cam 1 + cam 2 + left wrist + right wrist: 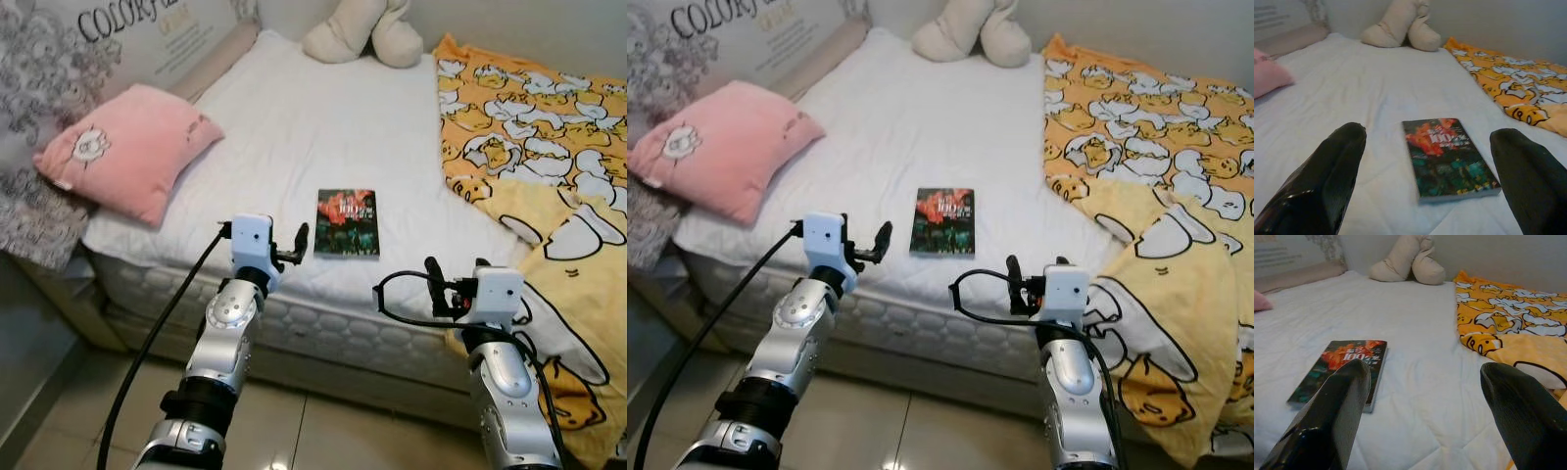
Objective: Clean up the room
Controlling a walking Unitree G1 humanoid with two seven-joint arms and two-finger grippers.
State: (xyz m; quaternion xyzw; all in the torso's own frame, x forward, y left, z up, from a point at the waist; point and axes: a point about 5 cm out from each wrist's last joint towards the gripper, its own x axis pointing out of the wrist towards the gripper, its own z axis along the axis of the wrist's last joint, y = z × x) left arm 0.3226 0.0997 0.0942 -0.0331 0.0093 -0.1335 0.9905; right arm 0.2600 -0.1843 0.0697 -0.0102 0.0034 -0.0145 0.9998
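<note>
Both grippers I hold level before the bed, the left gripper and the right gripper, each with fingers spread apart and empty, so either could reach the book. It lies flat near the mattress edge; its cover reads "100". The headboard print reads "COLORFUL".
</note>
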